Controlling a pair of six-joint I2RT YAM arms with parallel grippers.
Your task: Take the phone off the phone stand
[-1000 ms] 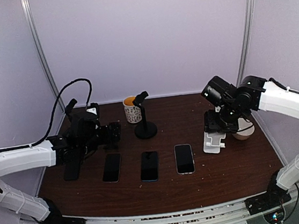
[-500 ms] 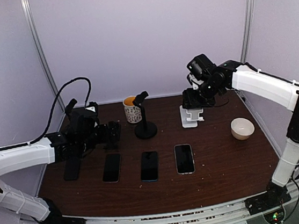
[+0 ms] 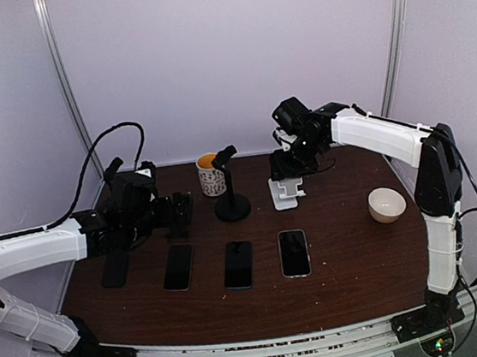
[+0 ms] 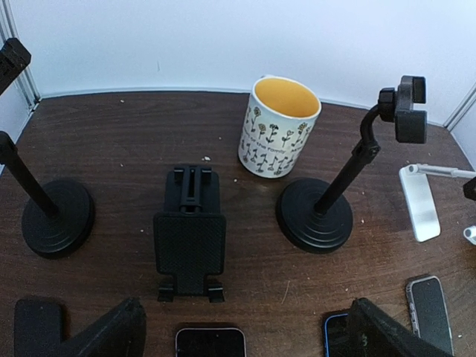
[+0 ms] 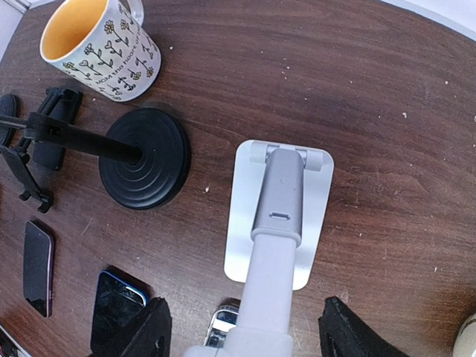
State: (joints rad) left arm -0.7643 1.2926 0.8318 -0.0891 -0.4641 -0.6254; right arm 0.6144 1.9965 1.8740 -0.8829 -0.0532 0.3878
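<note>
Three dark phones lie flat in a row on the brown table: left (image 3: 178, 266), middle (image 3: 238, 265), right (image 3: 293, 252). No stand in view holds a phone. My right gripper (image 3: 288, 162) is over the white phone stand (image 3: 285, 192). In the right wrist view the stand's grey arm (image 5: 281, 201) runs up between the wide-set fingers (image 5: 149, 335) of that gripper (image 5: 249, 336). My left gripper (image 4: 245, 338) is open and empty in front of a black folding stand (image 4: 190, 238), above the left phone's top edge (image 4: 210, 342).
A black pole stand (image 3: 232, 203) and a flowered mug (image 3: 210, 175) are at the back centre. A second pole stand (image 4: 56, 219) is at the left. A white bowl (image 3: 387, 205) sits at the right. A flat black item (image 3: 115, 266) lies left of the phones.
My right arm has swung from the right side near the bowl to the back centre, and the white stand has travelled with it. The left arm and the three phones have not moved.
</note>
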